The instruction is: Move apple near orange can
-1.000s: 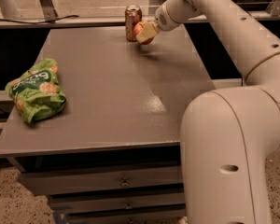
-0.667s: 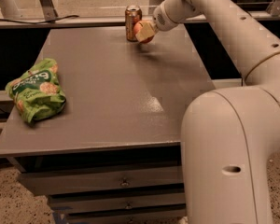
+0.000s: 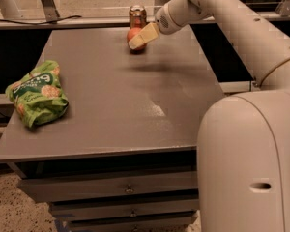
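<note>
The red-orange apple (image 3: pixel 133 33) is at the far edge of the grey table (image 3: pixel 111 105), just in front of the brownish-orange can (image 3: pixel 137 15), which stands upright at the table's back edge. My gripper (image 3: pixel 139 38) reaches in from the right, and its cream-coloured fingers (image 3: pixel 144 35) are open, one of them across the apple's front, hiding part of it. The apple is low, at or just above the tabletop, and very close to the can.
A green snack bag (image 3: pixel 37 93) lies at the table's left side. My white arm (image 3: pixel 241 37) spans the right side and the robot's body (image 3: pixel 251 163) fills the lower right. Drawers (image 3: pixel 128 190) sit under the table front.
My gripper has moved a little left with the apple, bringing it in front of the can. The can and the bag have not moved.
</note>
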`<state>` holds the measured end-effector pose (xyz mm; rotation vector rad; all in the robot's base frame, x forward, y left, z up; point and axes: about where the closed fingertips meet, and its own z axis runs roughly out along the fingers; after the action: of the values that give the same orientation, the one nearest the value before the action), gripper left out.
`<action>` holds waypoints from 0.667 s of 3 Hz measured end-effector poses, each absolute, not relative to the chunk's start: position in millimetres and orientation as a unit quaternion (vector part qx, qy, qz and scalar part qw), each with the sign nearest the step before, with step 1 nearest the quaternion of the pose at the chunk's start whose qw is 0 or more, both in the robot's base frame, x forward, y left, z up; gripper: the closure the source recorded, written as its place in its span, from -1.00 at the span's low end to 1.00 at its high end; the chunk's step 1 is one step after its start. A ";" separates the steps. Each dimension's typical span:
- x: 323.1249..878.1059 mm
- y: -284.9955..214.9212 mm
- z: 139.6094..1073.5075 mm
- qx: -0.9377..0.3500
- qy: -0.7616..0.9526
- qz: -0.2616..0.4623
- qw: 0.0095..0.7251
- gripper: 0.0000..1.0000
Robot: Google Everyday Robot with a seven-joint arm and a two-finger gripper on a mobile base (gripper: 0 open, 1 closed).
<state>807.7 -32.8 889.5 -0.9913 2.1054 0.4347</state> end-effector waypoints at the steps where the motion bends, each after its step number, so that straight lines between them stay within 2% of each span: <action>1: 791.6 -31.5 894.7 -0.389 0.815 0.190 0.385 -1.00; 2: 767.4 -47.2 904.3 -0.382 0.808 0.209 0.396 -1.00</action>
<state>767.4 -47.2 904.3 -0.9687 2.0484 0.5299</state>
